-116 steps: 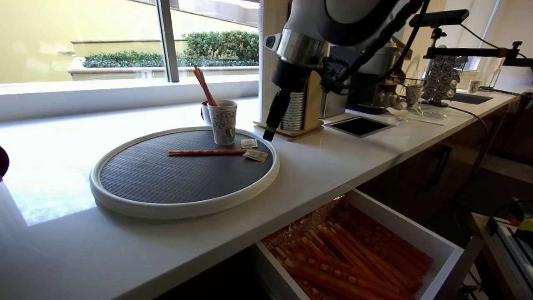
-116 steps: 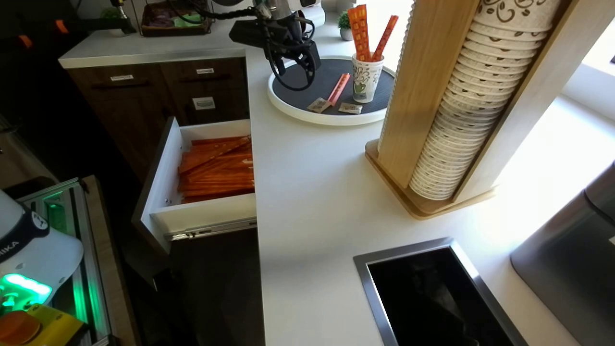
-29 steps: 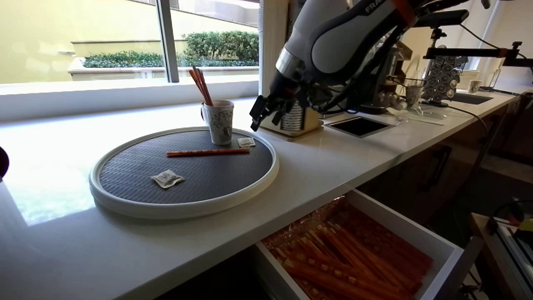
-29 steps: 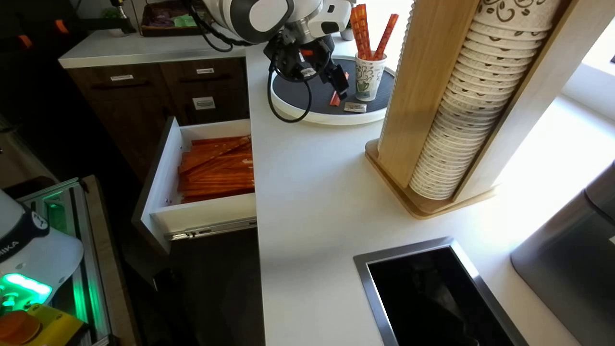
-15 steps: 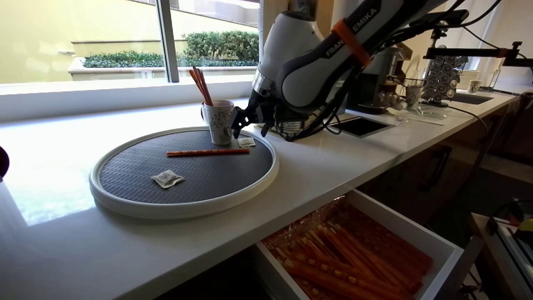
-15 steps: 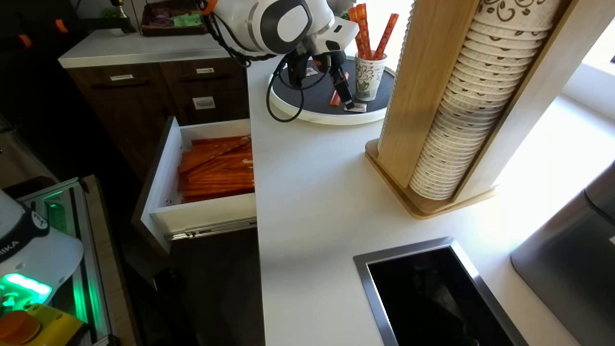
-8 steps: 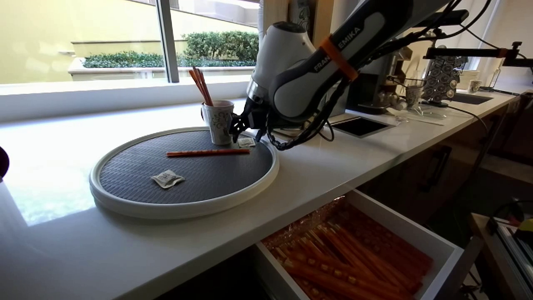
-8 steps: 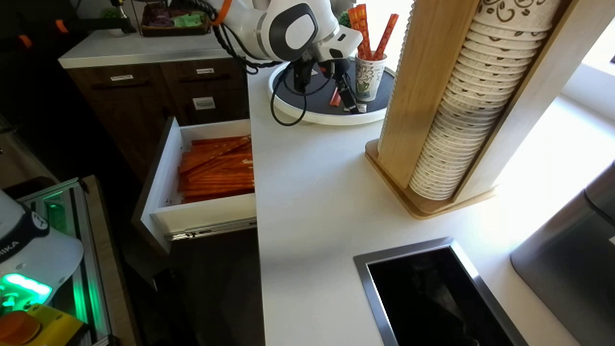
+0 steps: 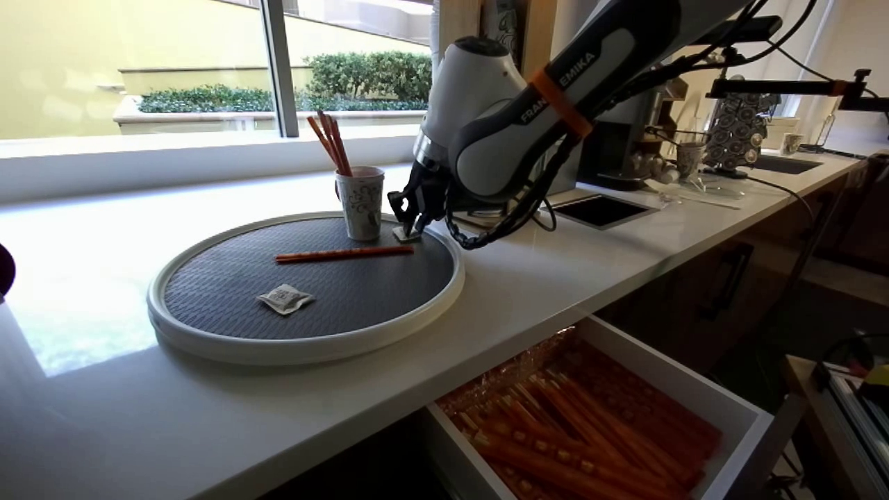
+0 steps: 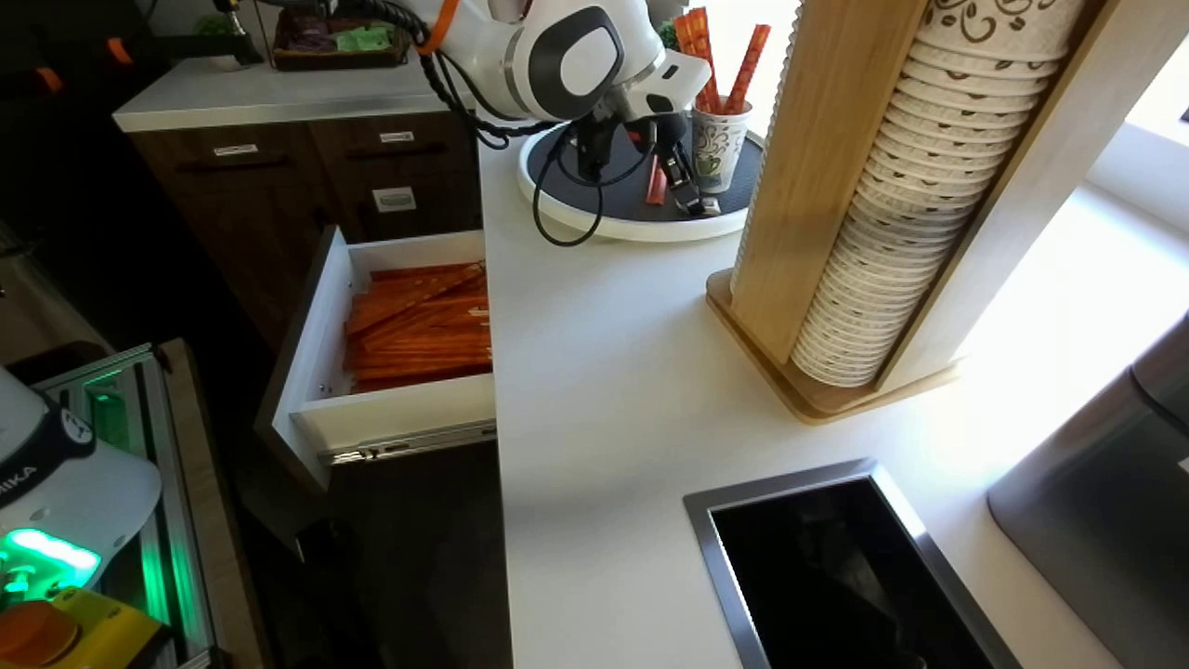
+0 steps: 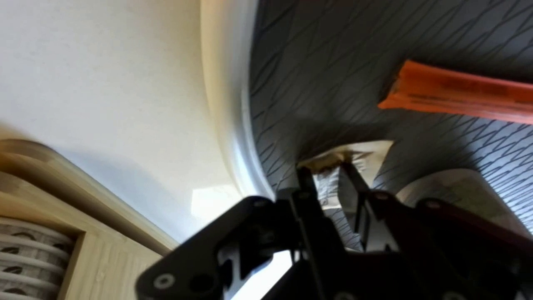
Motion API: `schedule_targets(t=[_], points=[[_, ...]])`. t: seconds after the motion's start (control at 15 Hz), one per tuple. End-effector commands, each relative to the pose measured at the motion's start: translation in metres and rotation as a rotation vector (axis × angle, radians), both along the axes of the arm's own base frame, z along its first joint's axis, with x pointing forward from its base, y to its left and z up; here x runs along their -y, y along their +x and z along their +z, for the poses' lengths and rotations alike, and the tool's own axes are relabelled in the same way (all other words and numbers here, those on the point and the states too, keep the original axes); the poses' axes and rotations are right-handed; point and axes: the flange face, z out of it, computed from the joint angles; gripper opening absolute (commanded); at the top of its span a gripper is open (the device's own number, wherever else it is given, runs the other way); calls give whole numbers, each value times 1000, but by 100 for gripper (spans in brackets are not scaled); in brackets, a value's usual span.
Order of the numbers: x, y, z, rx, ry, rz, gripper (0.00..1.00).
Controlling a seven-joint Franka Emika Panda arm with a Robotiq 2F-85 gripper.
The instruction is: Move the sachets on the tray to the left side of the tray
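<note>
Two whitish sachets lie on the round dark grey tray [image 9: 222, 278] with its white rim. One sachet [image 9: 286, 298] rests flat toward the tray's near left in an exterior view. The far sachet [image 11: 372, 156] is near the rim under my gripper [image 11: 325, 168], and its edge is bent up between the fingertips. My fingers stand partly closed, with a narrow gap between the tips. Whether they grip the sachet I cannot tell. In both exterior views the gripper [image 9: 412, 231] reaches down at the tray's edge, partly covering that sachet [image 10: 712, 205].
A red stick [image 9: 344, 255] lies across the tray. A paper cup [image 9: 363, 205] with red sticks stands close beside the gripper. A wooden cup holder [image 10: 836, 232] is near the tray's rim. Below the counter, a drawer [image 9: 590, 417] full of orange sticks stands pulled out.
Seconds ago both sachets lay together; one now sits near left. In the last half second my fingers closed in on the far sachet, and the tray with its contents turned slightly.
</note>
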Motion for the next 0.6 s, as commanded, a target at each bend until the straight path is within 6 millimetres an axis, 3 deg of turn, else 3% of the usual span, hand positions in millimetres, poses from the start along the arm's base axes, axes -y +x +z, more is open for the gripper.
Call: schedule_targets(t=[0.0,0.2,0.53], points=[[-7,1,-9,-40,-32,13,0],[-9,0,-6,-33,-44,20,2],[-9,-18,23,-47,-35,20,1]])
